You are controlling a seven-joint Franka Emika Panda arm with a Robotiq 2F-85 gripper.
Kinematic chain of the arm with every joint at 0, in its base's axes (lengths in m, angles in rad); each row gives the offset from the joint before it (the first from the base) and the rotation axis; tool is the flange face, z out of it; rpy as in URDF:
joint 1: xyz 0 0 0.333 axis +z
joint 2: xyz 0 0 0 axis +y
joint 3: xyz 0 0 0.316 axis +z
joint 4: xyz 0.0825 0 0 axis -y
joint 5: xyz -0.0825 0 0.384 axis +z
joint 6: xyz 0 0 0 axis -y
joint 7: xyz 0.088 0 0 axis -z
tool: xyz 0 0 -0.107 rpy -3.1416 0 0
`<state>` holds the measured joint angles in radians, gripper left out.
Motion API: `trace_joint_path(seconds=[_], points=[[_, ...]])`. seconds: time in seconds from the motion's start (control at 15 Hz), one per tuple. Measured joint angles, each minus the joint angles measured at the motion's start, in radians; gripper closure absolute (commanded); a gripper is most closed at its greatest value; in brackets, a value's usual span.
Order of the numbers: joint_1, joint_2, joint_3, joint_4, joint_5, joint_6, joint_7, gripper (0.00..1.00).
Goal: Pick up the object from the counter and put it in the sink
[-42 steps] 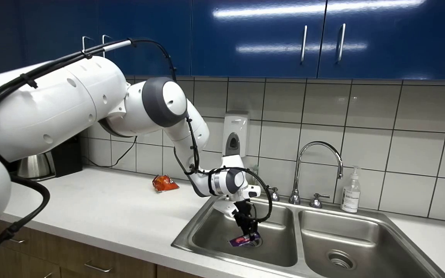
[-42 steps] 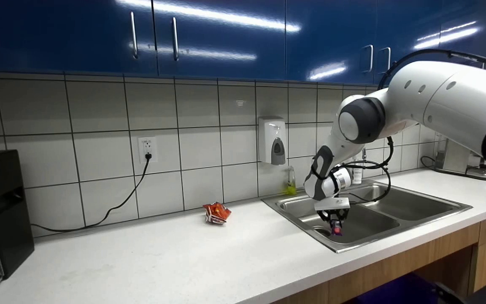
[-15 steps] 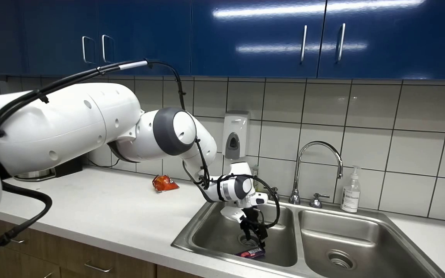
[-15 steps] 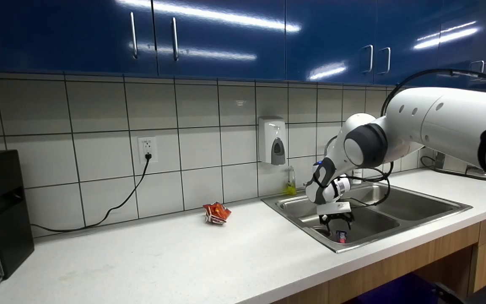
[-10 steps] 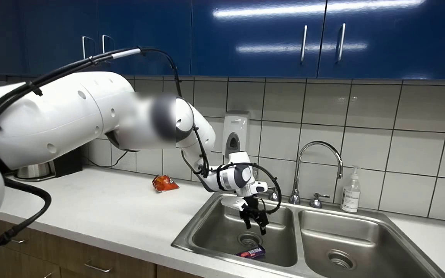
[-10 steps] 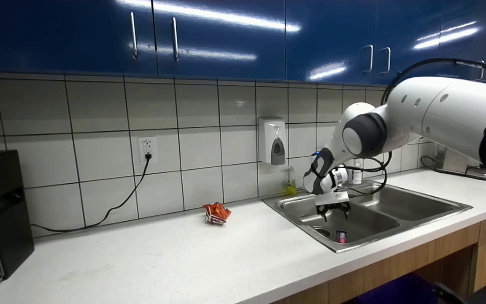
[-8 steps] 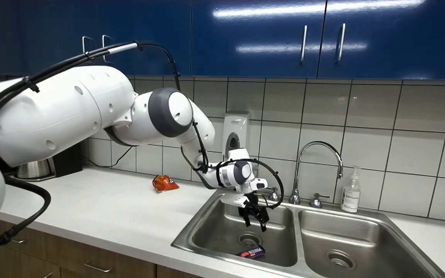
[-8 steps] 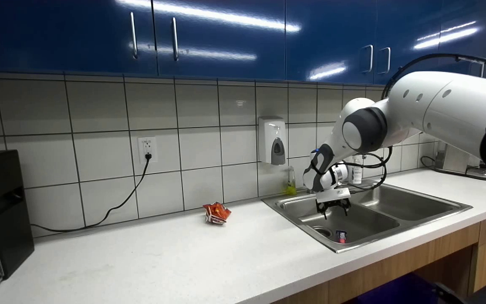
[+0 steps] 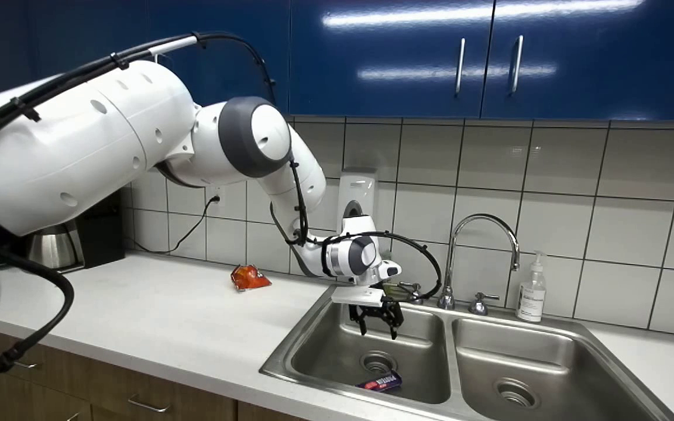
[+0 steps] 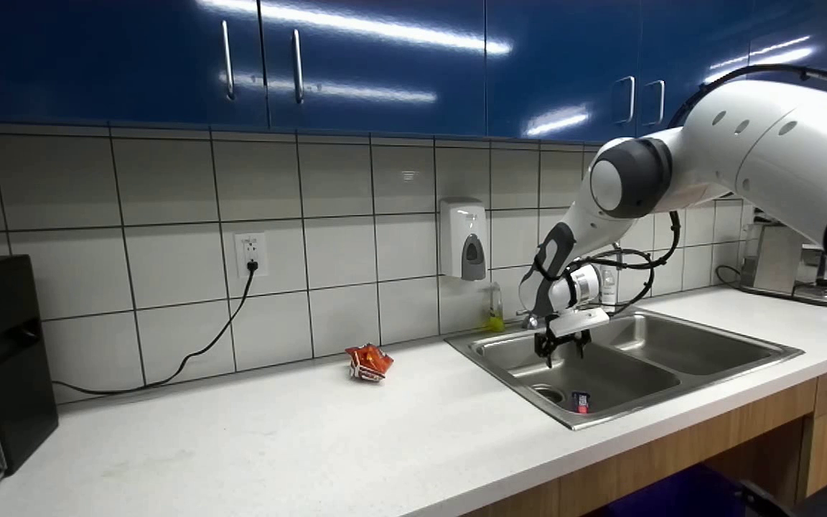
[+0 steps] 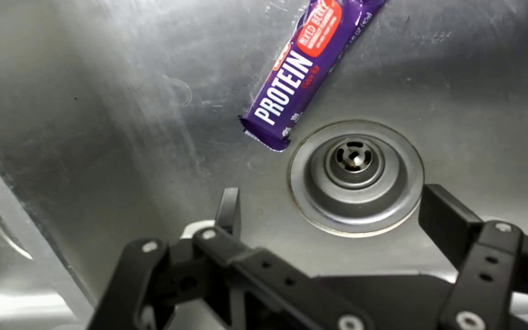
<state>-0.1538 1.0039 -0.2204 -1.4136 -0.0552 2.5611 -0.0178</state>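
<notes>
The object, a purple protein-bar packet (image 11: pixel 291 82) with a red label, lies flat on the floor of the sink (image 9: pixel 453 365), in the basin nearer the arm's base in an exterior view. It rests beside the round drain (image 11: pixel 355 183), close to the basin's front wall. My gripper (image 11: pixel 330 201) stands open with nothing between its fingers, and the drain shows through the gap in the wrist view. In both exterior views the gripper (image 9: pixel 378 334) hangs above that same basin, apart from and higher than the packet (image 10: pixel 581 403). The off-white counter (image 10: pixel 298 438) runs alongside the sink.
A crumpled orange-red bag (image 9: pixel 248 278) lies on the counter near the tiled wall. Behind the basins rises the chrome tap (image 9: pixel 449 272), with a pump bottle (image 9: pixel 531 297) next to it. A soap dispenser (image 10: pixel 463 240) hangs on the wall; a black appliance (image 10: pixel 4 359) stands at the counter's end.
The packet was between my fingers at first; it was let go and lies on the basin floor. Since then my open gripper has risen away from it and turned somewhat.
</notes>
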Motion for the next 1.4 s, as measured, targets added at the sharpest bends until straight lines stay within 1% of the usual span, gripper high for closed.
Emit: trace_joint_path(seconds=[0.13, 0.33, 0.67, 1.0, 1.4], points=[[-0.009, -0.041, 0.014, -0.055, -0.002, 0.004, -0.049, 0.00], [-0.009, -0.104, 0.014, -0.138, -0.026, 0.004, -0.072, 0.00], [-0.003, -0.212, 0.002, -0.272, -0.092, 0.000, -0.075, 0.00], [0.005, -0.322, -0.001, -0.404, -0.133, -0.003, -0.075, 0.00], [0.041, -0.474, -0.015, -0.569, -0.182, -0.003, -0.067, 0.00]])
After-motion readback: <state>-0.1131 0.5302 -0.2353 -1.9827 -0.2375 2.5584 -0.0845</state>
